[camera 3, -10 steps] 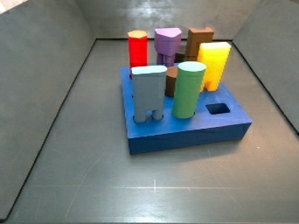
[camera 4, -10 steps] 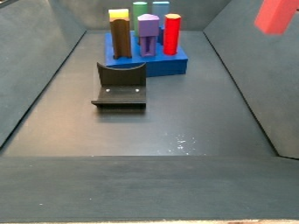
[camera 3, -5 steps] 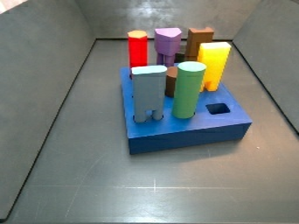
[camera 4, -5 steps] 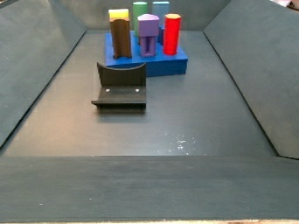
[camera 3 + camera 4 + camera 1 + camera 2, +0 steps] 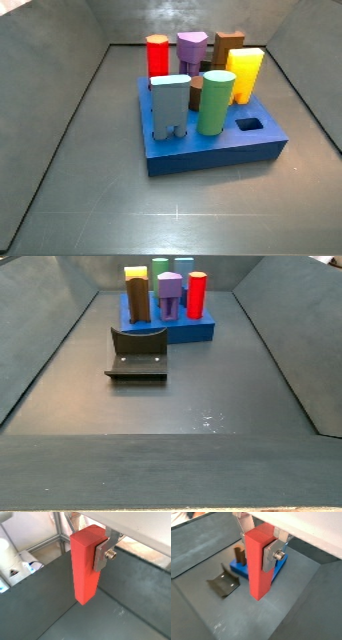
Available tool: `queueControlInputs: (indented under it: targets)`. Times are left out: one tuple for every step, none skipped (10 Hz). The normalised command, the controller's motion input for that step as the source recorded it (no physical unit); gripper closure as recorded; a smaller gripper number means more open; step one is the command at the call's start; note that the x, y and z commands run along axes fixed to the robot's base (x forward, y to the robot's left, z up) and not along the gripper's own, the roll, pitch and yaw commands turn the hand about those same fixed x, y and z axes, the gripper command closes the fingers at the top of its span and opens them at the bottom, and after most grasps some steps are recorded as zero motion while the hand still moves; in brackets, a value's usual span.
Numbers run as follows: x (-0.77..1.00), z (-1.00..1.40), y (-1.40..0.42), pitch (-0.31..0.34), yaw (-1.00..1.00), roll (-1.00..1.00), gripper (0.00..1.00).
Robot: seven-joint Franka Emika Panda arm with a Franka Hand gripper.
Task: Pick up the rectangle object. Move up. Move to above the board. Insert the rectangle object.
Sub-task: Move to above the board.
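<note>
The rectangle object, a salmon-red square bar, shows in both wrist views (image 5: pixel 85 567) (image 5: pixel 258 569), hanging upright. My gripper (image 5: pixel 87 551) (image 5: pixel 258 554) is shut on its upper part; a silver finger plate (image 5: pixel 101 555) (image 5: pixel 271 560) presses one flat face. The bar hangs high above the floor. In a wrist view the blue board (image 5: pixel 236 568) lies far below, partly hidden behind the bar. The board also shows in both side views (image 5: pixel 214 160) (image 5: pixel 187 333), with an open square hole (image 5: pixel 250 125) at its front right corner. Neither gripper nor bar shows in the side views.
Several pegs stand in the board: red cylinder (image 5: pixel 158 55), purple (image 5: pixel 194 50), brown (image 5: pixel 229 47), yellow (image 5: pixel 246 75), green (image 5: pixel 214 102), grey-blue (image 5: pixel 170 108). The fixture (image 5: pixel 138 354) (image 5: pixel 223 585) stands on the floor in front of the board. Grey walls enclose the floor.
A second ago the red bar showed at the upper right edge of a side view; it has since gone out of that view. Board and pegs have not moved.
</note>
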Motion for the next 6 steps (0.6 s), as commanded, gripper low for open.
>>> queueControlInputs:
  targets:
    - [0.43, -0.12, -1.00, 0.130, 0.00, 0.00, 1.00]
    - [0.44, -0.12, -1.00, 0.099, 0.00, -0.02, 1.00]
    - [0.45, -0.12, -1.00, 0.062, 0.00, 0.00, 1.00]
    - [0.45, -0.12, -1.00, 0.040, 0.01, 0.00, 1.00]
    - [0.46, -0.12, -1.00, 0.027, 0.01, -0.01, 1.00]
    - [0.47, -0.12, -1.00, 0.024, 0.01, 0.00, 1.00]
